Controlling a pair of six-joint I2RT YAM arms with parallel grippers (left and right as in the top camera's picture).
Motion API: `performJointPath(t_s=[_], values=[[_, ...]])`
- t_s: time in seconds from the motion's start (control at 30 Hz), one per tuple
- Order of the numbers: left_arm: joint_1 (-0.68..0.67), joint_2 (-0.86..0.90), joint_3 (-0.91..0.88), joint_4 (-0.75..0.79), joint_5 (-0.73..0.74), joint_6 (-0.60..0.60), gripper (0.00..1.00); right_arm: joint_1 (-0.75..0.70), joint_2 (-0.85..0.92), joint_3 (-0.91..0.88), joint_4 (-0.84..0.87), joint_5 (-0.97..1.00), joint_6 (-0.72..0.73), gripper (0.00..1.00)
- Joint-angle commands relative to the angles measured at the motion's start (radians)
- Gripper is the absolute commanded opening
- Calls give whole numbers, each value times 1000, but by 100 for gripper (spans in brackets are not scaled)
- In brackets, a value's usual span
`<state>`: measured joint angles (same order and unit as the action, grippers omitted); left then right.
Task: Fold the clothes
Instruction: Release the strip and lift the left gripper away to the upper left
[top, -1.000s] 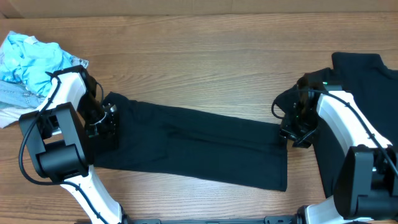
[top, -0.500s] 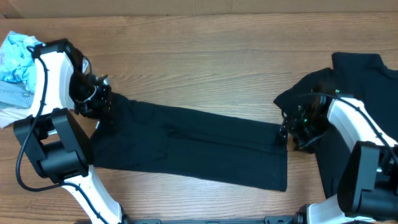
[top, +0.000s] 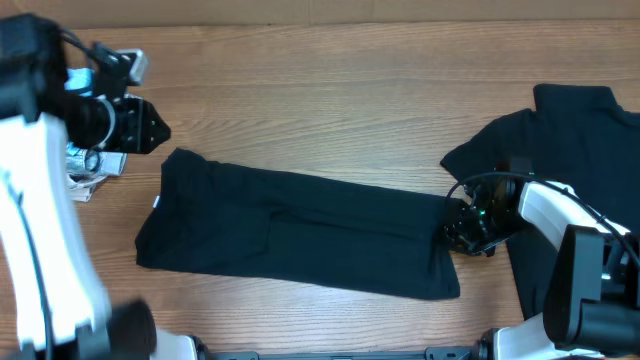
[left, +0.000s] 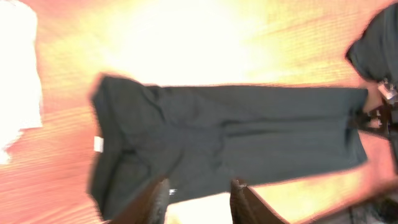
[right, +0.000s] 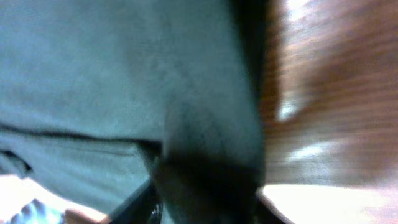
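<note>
A black T-shirt (top: 300, 235), folded into a long strip, lies across the middle of the wooden table (top: 320, 100). The left wrist view shows the whole strip (left: 230, 137) from above, a small white tag at its left end. My left gripper (top: 152, 128) hangs high over the table beyond the strip's left end, open and empty (left: 199, 202). At the strip's right end sits my right gripper (top: 462, 228). In the blurred right wrist view, a bunch of the dark fabric (right: 211, 155) fills the gap between its jaws (right: 202, 202).
A second black T-shirt (top: 585, 130) lies spread at the far right, partly under the right arm. A heap of pale cloth (top: 90, 168) lies at the far left, mostly hidden by the left arm, and shows white in the left wrist view (left: 18, 74).
My left gripper let go of the strip's left end, opened and rose up and away to the back left. My right gripper dropped onto the strip's right end and is closing on the fabric.
</note>
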<state>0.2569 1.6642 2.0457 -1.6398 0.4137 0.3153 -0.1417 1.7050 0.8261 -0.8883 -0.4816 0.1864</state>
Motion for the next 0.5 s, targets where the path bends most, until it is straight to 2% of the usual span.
performJointPath(t_s=[0.0,0.03,0.07,0.1,0.13,0.33,0.47], values=[[3,-122,17,19,-110,-33,43,-2,8,-17,24,17,-19,17],[3,-148,17,25,-127,-39,44,-4,8,-10,17,29,-19,13],[3,-166,17,30,-137,-48,54,-6,8,2,5,41,-19,10],[3,-180,17,35,-139,-51,68,-11,8,14,-9,57,-18,8],[3,-191,17,42,-139,-51,100,-16,8,33,-31,91,0,7],[3,-193,16,58,-140,-91,100,-48,-6,206,-194,243,27,4],[3,-180,16,58,-140,-95,100,-57,-21,381,-304,325,27,4]])
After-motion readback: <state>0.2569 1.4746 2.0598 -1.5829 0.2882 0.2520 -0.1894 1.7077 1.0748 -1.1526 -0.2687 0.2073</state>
